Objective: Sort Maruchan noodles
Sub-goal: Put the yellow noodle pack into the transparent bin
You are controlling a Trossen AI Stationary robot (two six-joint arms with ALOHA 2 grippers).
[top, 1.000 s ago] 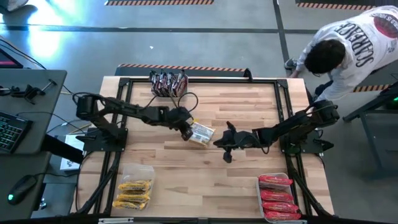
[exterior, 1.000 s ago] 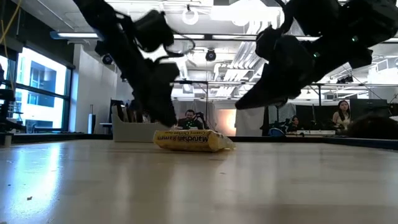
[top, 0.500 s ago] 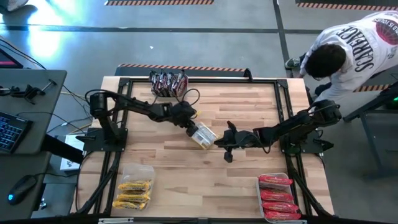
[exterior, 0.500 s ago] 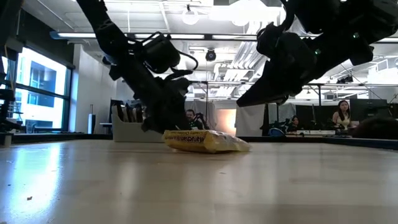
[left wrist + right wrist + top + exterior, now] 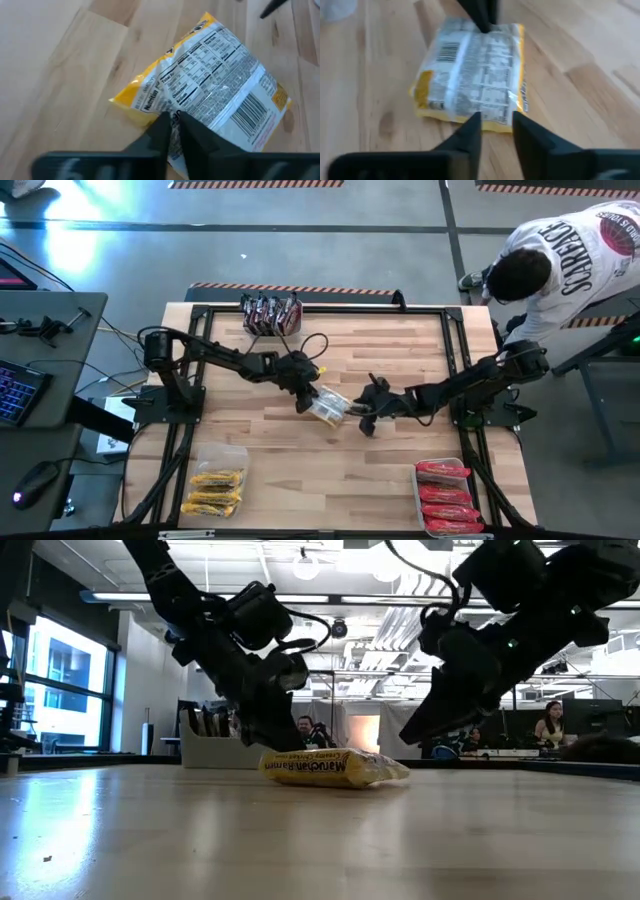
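Both grippers flank the yellow packet (image 5: 329, 406) mid-table: left jaws nearly together on its edge, right jaws apart.

"Maruchan Ramen" reads upside down on the yellow packet (image 5: 335, 768); its back (image 5: 210, 95) shows "Nutrition" facts.

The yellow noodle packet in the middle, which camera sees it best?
The left wrist view: the packet fills it, label side up and readable. The right wrist view shows it blurrier, the high view small between both end effectors, and the low view only its edge.
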